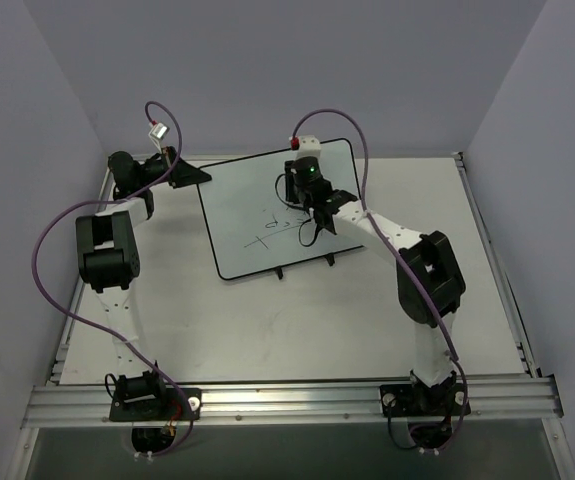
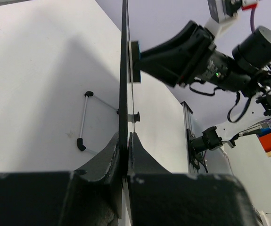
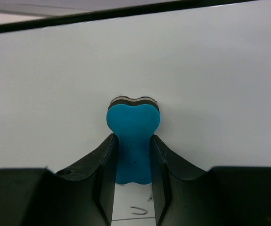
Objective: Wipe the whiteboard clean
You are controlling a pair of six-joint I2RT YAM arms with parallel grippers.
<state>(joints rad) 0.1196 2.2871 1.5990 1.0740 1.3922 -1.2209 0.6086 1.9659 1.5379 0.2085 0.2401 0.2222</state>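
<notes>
Left claw (image 2: 126,141) pinches the whiteboard (image 1: 247,210) by its edge; right claw (image 3: 133,140) clamps a blue eraser (image 3: 133,120) against it.

Three plain walls close in the scene: a back wall (image 1: 287,70), a left wall (image 1: 17,220) and a right wall (image 1: 557,220), all a pale lavender-grey. Between them lies a matt white tabletop (image 1: 287,320), evenly lit, with soft, faint shadows. A ribbed aluminium rail (image 1: 297,400) runs along its near edge, and a thinner metal strip (image 1: 494,260) borders its right side. Below the rail lies a dim grey-green band (image 1: 287,455), too dark to make out
</notes>
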